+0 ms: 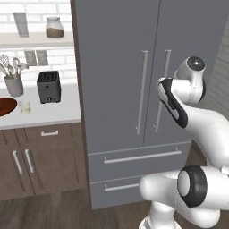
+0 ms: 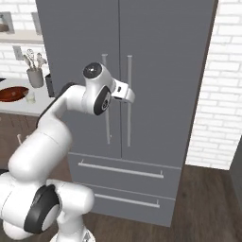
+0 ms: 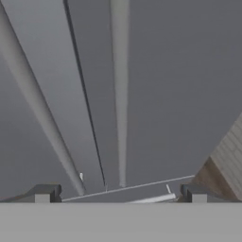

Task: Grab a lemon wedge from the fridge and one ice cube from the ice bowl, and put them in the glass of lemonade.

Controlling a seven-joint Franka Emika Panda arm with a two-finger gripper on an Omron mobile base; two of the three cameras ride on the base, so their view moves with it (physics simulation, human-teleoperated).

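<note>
Tall flat grey fridge (image 1: 120, 67), both doors shut, two long vertical bar handles (image 2: 129, 99) side by side at the centre seam, two drawers (image 1: 138, 156) with horizontal bars stacked below. Lemon wedge can't be seen with the doors closed.

Wide shallow reddish-brown wooden ice bowl (image 1: 5, 106) sits at the left edge of the white counter (image 1: 53, 114), cut by the frame edge in the left base view; ice cube too small to make out. Short clear glass of pale lemonade (image 1: 24, 106) stands just beside the bowl on its right, toward the front edge of the counter.

White arm's two-finger gripper (image 3: 120, 194) is up in front of the fridge doors near the handles, empty, dark fingertips (image 3: 43, 194) spread wide apart with nothing between them. Hand view looks along the door seam, handles running as pale strips, drawer edge and a bit of wood floor at the lower right.

Elsewhere on the counter: black toaster (image 1: 48, 86) near the fridge side at the back, grey utensil cup (image 1: 13, 84) with spoons left of it. Shelf above holds a tall grey glass (image 1: 20, 23) and a brown-filled jar (image 1: 54, 27). Brown cabinets (image 1: 40, 156) under the counter, white brick wall (image 2: 217, 85) right of the fridge.
</note>
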